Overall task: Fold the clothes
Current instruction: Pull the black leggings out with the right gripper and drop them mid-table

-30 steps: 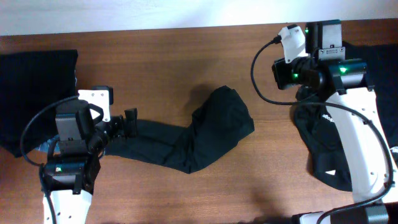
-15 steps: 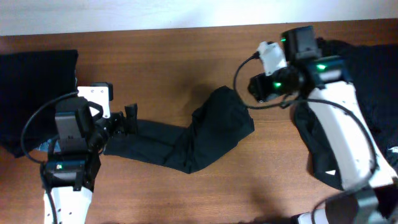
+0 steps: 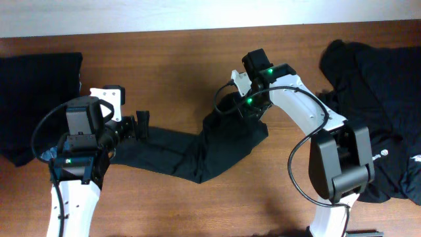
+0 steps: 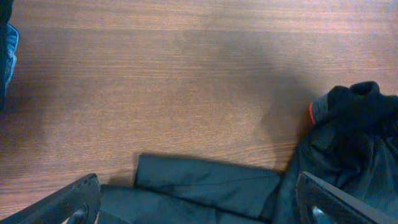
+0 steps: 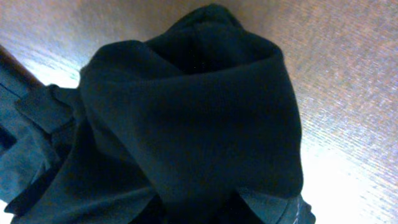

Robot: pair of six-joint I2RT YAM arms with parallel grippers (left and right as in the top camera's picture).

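Left gripper (image 3: 140, 125) straddles one leg of the trousers (image 3: 197, 155).

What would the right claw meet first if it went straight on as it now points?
The right claw would likely hit the bunched black trousers, which fill its wrist view; depth is unclear.

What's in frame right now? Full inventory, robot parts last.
long black fabric trousers: 1, black with a red-edged waistband, table centre, lying between the two grippers
flat black fabric garment: 1, black, left end of the table
loose heap of black fabric garments: count unclear, black with small white logos, right end of the table
small blue item: 1, blue, beside the left arm, too little shows to identify
brown wooden table: 1, brown, under everything
left gripper: 1, black, open, at the trousers' leg end
right gripper: 1, black, at the trousers' bunched end, jaws hidden
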